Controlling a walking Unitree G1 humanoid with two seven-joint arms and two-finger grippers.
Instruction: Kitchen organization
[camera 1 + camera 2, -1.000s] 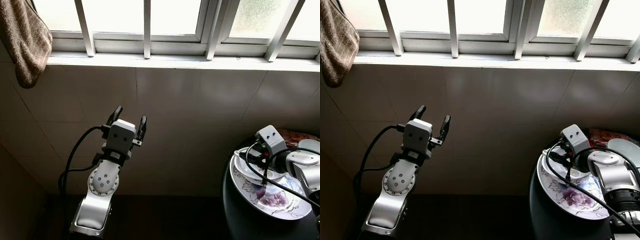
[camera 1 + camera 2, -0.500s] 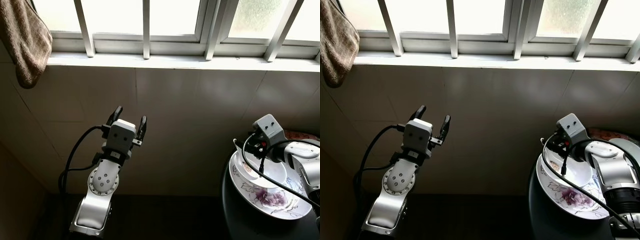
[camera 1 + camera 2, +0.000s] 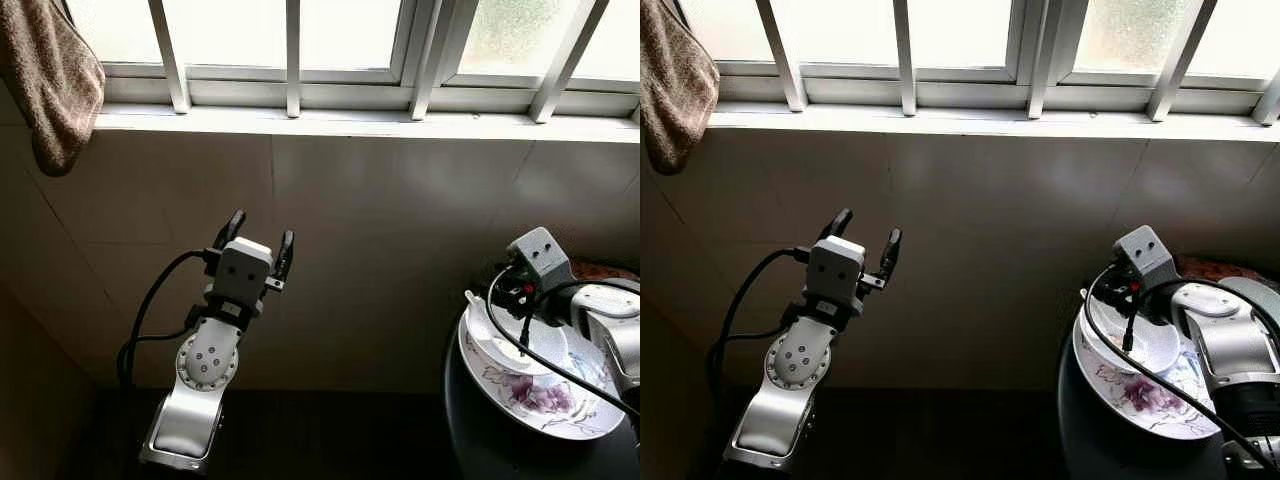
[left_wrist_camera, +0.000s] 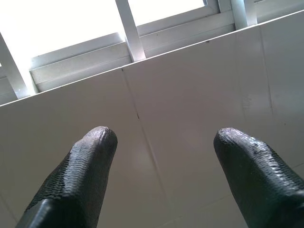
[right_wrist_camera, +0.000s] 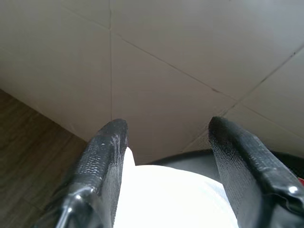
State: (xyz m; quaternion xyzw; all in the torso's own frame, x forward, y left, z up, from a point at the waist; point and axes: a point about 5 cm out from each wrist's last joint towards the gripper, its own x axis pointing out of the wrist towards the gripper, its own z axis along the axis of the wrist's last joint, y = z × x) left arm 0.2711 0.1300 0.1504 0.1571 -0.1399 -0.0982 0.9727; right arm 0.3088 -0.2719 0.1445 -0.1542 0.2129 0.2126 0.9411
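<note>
A white bowl (image 3: pixel 522 347) rests on a flower-patterned plate (image 3: pixel 553 407) on a dark round table (image 3: pixel 478 432) at the lower right. My right gripper (image 5: pixel 168 126) hovers low over the bowl's far-left rim, fingers spread wide and open; the bowl (image 5: pixel 171 197) shows white between and below them. One finger (image 5: pixel 107 147) lies close along the bowl's edge; whether it touches cannot be told. My left gripper (image 3: pixel 262 228) is raised at centre left, open and holding nothing, pointing up at the tiled wall.
A tiled wall (image 3: pixel 400 220) rises under a barred window with a white sill (image 3: pixel 350 122). A brown towel (image 3: pixel 50 80) hangs at the upper left. Something reddish (image 3: pixel 600 272) lies behind the plate. Dark floor (image 3: pixel 330 440) lies between my arms.
My right gripper has risen slightly and shifted over the plate, and the bowl now sits more squarely on it. The left arm has barely moved.
</note>
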